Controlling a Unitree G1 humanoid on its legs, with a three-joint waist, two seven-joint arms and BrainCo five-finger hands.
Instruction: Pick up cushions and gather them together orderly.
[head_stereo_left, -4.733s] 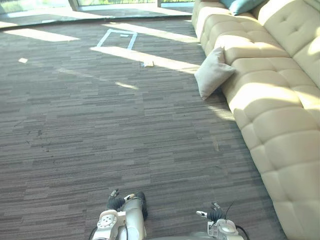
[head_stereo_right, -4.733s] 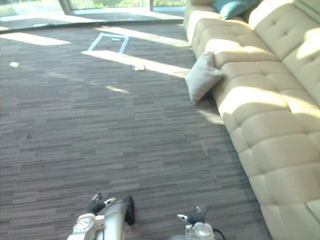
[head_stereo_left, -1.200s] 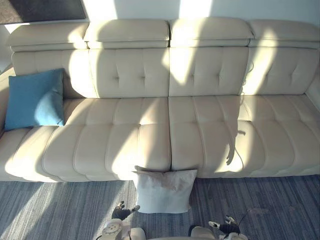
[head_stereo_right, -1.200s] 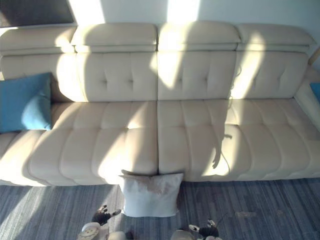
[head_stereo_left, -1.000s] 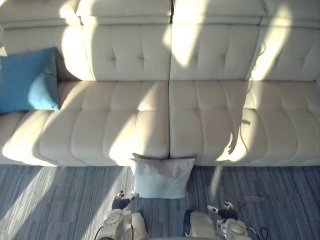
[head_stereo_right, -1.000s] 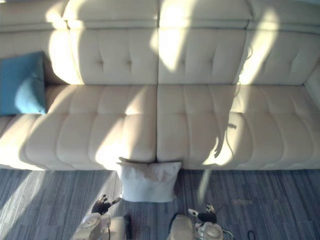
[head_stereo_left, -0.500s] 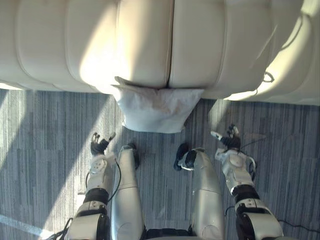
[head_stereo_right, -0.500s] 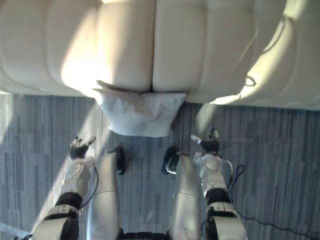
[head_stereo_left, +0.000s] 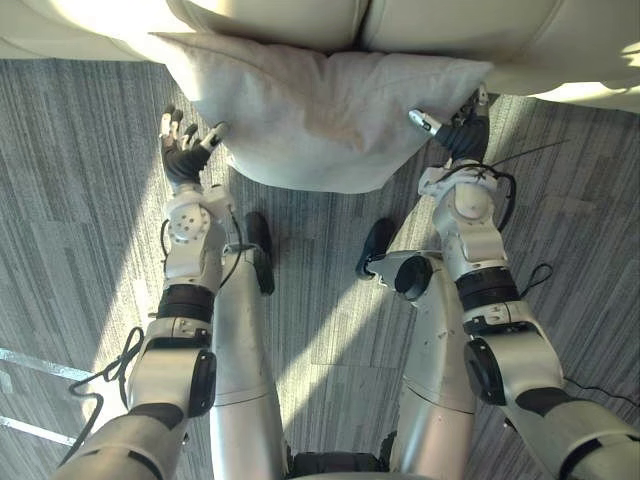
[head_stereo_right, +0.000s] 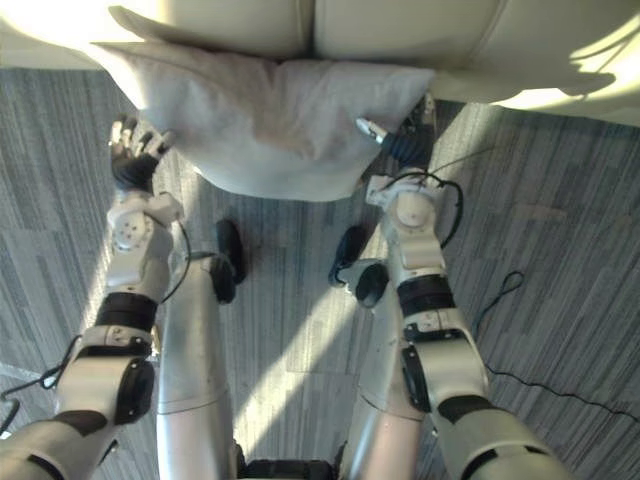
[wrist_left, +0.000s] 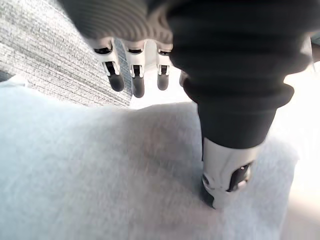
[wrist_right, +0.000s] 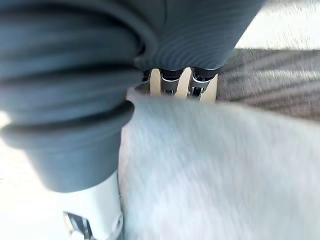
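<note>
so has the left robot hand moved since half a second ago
Yes. Judged against the white cushion, the left robot hand has come forward from the carpet short of it to the cushion's left edge.

left robot hand (head_stereo_left: 185, 152): fingers spread, straight | right robot hand (head_stereo_left: 458, 130): thumb out, fingers straight

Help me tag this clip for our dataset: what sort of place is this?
Probably a living room or lounge: a cream padded sofa, a white cushion on the floor against its front, and grey striped carpet.
</note>
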